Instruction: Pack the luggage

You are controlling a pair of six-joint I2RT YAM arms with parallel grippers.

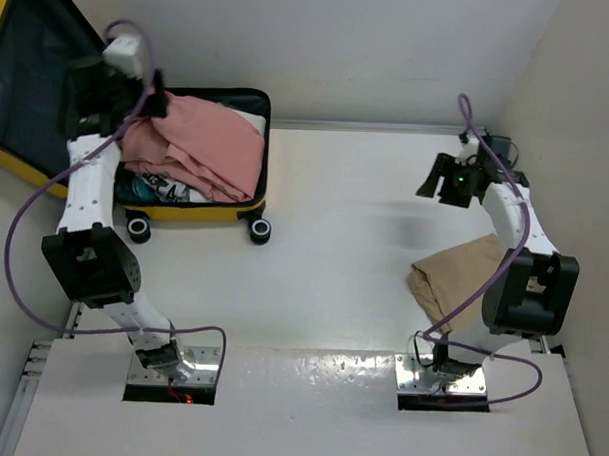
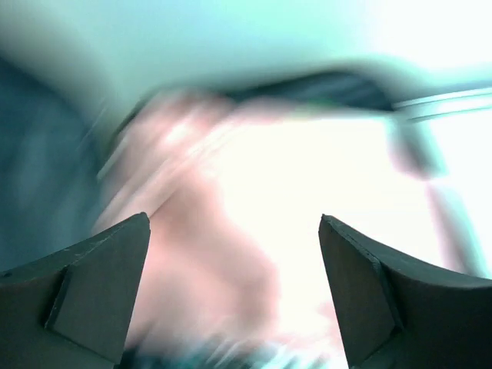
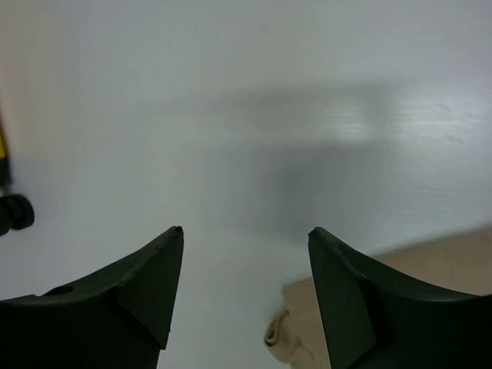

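Note:
The yellow luggage lies open at the back left, its lid raised with dark lining. A pink garment lies piled in it over a patterned cloth. My left gripper is open above the pink garment's left edge; the left wrist view is blurred and shows pink cloth between the open jaws. My right gripper is open and empty above the table at the right. A folded tan garment lies on the table below it and also shows in the right wrist view.
The suitcase's black wheels stick out toward the table's middle, and one wheel shows in the right wrist view. Walls close the table at the back and right. Purple cables loop from both arms.

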